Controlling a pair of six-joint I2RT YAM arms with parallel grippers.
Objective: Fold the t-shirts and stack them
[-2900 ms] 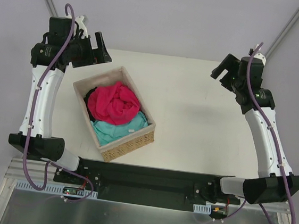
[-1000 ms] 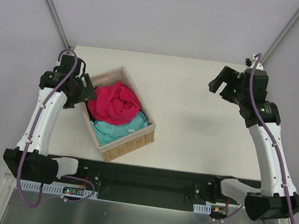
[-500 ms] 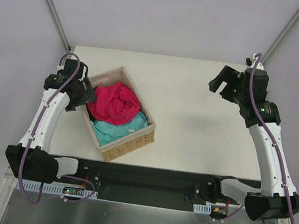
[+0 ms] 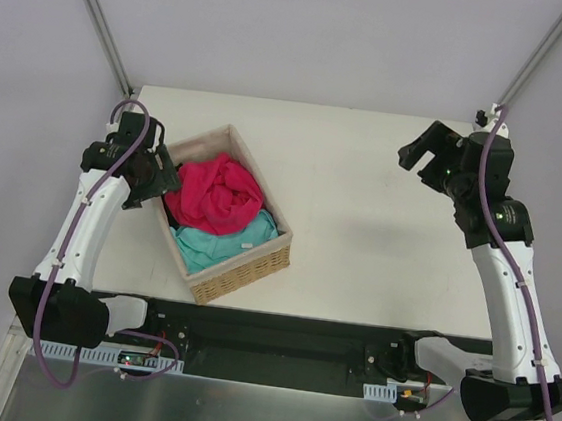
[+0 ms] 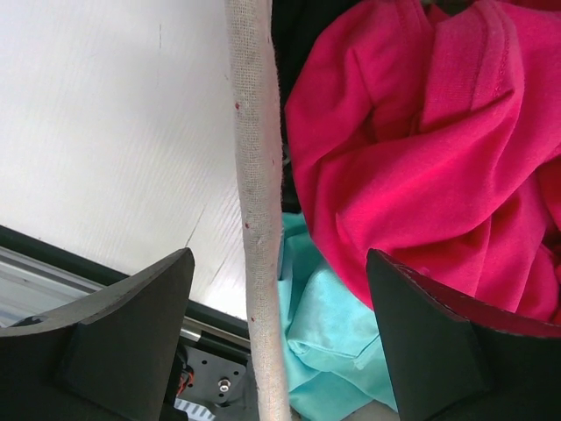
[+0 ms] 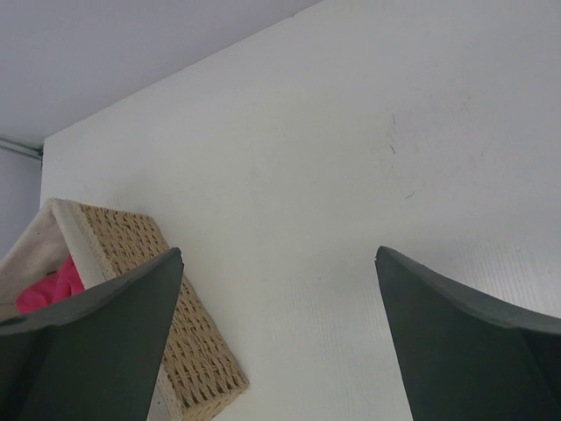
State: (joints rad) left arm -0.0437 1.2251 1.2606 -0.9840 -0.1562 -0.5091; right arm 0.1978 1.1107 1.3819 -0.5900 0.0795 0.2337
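Left pincer (image 5: 280, 254) spread, straddling the basket (image 5: 259, 158) rim; right pincer (image 6: 279, 254) spread too.
Pink shirt (image 5: 421, 149) hides most of the black shirt (image 5: 302, 26), part of the teal shirt (image 5: 324, 324).

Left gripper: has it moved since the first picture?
Yes. The left gripper drew back, from past the far corner of the basket to its left rim.

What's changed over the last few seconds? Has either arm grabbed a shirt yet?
The left tool came in from the far-left corner to the left rim of the basket, open and straddling it; nothing gripped. The right tool shifted slightly, open. The pink shirt, teal shirt and basket are unchanged.
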